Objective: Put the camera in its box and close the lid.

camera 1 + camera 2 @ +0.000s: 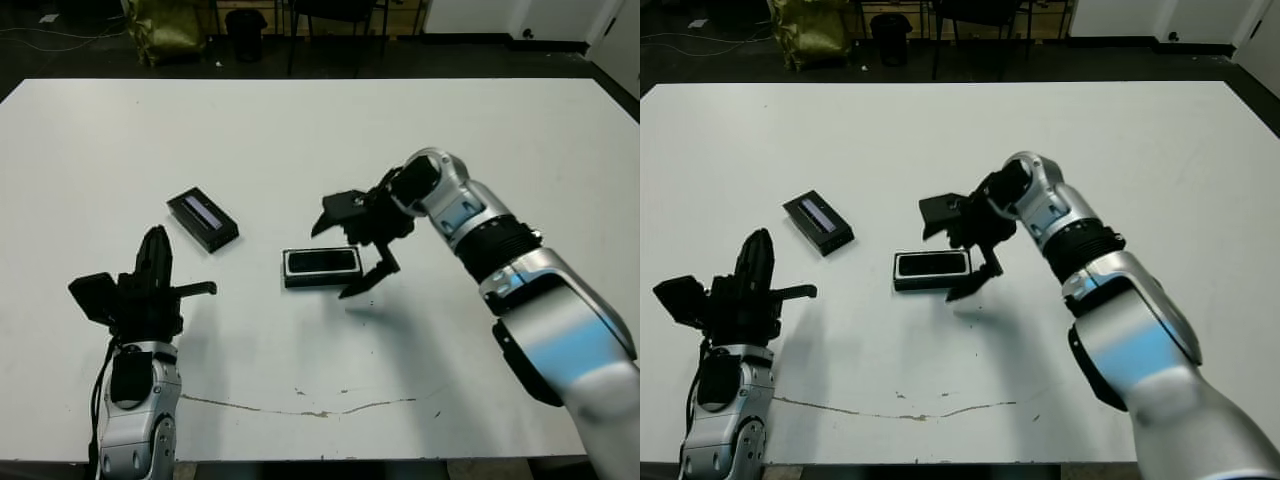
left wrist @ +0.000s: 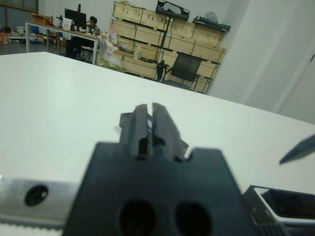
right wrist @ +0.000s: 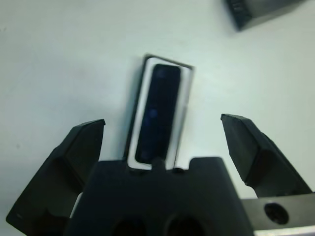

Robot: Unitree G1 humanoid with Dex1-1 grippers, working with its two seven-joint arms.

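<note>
The camera (image 3: 158, 112) already lies flat inside the box (image 1: 322, 266), its white lining showing as a rim all round the black body, so the first half of the task looks done. The box sits near the middle of the table (image 1: 320, 130). The right end effector (image 1: 358, 245) hovers just over the box with its fingers wide apart and nothing between them, which suits a release (the wrist view shows both fingers clear of the tray walls). The lid (image 1: 203, 219) rests well apart to the left, its pale strip up, not yet picked up. The left end effector (image 1: 157, 262) points forward, about level, near the table's front left, fingers pressed together and empty, closer to the lid and so probably the better placed to fetch it.
</note>
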